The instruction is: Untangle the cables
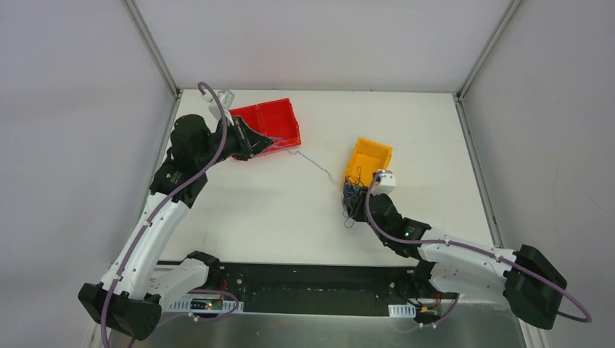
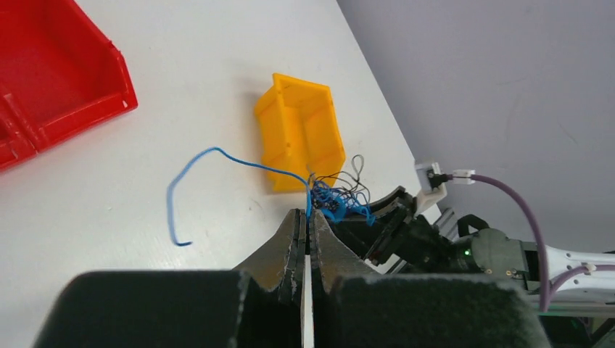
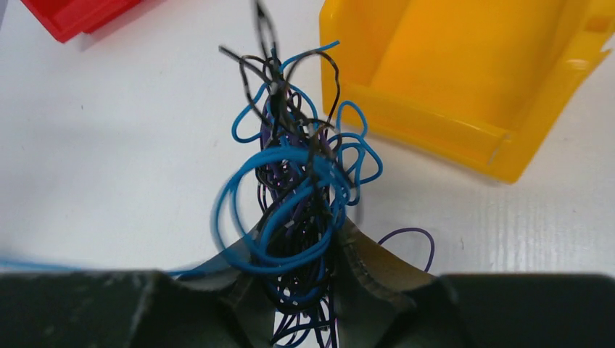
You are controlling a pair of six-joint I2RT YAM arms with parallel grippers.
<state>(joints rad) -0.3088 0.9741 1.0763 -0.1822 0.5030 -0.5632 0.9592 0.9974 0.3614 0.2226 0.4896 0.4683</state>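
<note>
Cables, location: the cables (image 1: 353,196) (image 3: 297,174) are held just above the white table (image 1: 275,210), right of centre, at the near end of the yellow bin (image 1: 371,154) (image 3: 450,80).
Cables, contact with bin: the outer loops reach the bin's corner in the right wrist view. Whether they actually touch cannot be told.
Cables, make-up: very thin wires in bright blue, black and dark violet.
Cables, form: a dense upright knot. Blue loops fan out to both sides, black strands cross through the core, and one violet loop sticks out to the side.
Blue strand: one blue strand (image 1: 313,164) (image 2: 217,150) leaves the knot and runs above the bare table toward the red bin (image 1: 279,116).
Blue strand, shape: it is lifted off the table in an arc, and a loose end hangs in the air near the left gripper.
Left gripper: the left gripper (image 1: 262,142) (image 2: 307,216) is beside the near edge of the red bin. Its fingers are pressed together with the blue strand running into their tips.
Right gripper: the right gripper (image 1: 352,210) (image 3: 297,239) is low at the knot. Its fingers are closed onto the lower mass of wires, which fills the gap between them.
Separation: the two grippers are well apart, and the blue strand runs between them.
Bins: the red bin is at the far left of the table and the yellow bin at the right, apart from each other.
</note>
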